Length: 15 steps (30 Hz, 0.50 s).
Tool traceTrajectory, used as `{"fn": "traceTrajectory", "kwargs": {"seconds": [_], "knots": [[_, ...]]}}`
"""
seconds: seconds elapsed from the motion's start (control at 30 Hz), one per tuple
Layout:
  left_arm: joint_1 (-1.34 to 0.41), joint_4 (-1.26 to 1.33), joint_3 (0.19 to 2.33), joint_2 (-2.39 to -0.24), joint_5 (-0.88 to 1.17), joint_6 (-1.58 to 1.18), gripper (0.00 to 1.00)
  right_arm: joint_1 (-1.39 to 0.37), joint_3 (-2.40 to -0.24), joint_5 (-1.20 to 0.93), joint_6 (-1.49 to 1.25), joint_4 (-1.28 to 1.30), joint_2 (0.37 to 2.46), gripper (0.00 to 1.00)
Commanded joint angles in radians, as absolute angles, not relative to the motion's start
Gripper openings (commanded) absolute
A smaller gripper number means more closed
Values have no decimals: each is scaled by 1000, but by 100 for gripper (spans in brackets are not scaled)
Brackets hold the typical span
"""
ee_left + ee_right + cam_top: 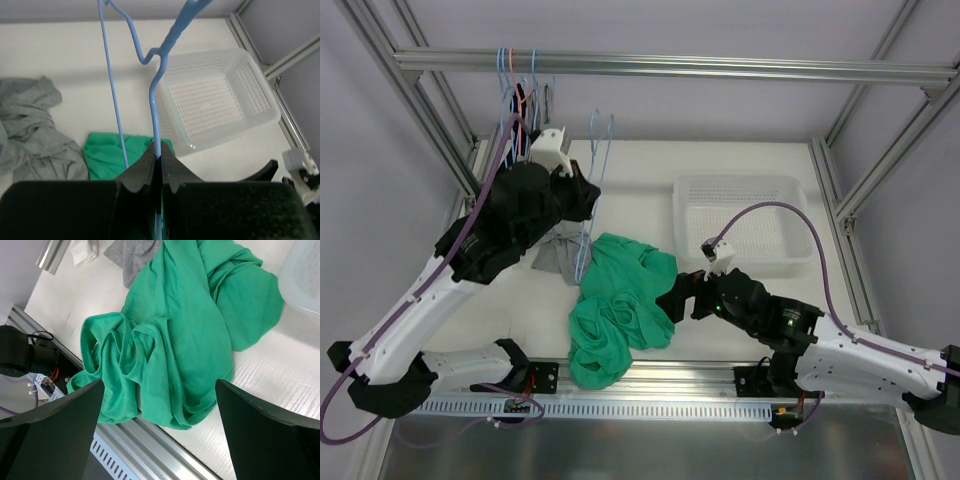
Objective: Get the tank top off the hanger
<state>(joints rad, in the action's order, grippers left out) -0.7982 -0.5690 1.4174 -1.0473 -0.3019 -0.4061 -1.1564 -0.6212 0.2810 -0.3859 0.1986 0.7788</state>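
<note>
Presently: tank top (170,340), likely soft, light, limp; best pinched at strap fold. Left gripper (161,154) clamps hanger (155,115) wire; right gripper (159,390) wide open, empty.

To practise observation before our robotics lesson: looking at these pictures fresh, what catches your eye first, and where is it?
The bright teal-green tank top lies crumpled mid-table near the front edge, the open right pincer poised over it. Left of it, the left pincer is shut on a light-blue hanger held up. A white perforated basket sits at back right.
</note>
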Motion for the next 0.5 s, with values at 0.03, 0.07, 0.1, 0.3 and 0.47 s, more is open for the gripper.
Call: {"fn": "traceTrajectory", "kwargs": {"seconds": [0.03,0.07,0.1,0.3,0.47], "knots": [[-757,-557,1681,-1221,-385,-304,0,-1161,-597,278,-414,215,709,99],[-744,-580,1765,-1285,-376,-296,0,-1161,-592,275,-416,219,695,99],[-732,-595,1801,-1311,-374,-298,0,-1161,-591,275,-414,224,689,99],[-602,-620,1940,-1425,-285,-311,0,-1163,-569,270,-416,235,641,99],[-506,-621,2032,-1509,-166,-278,0,-1163,-571,267,-410,236,646,99]]}}
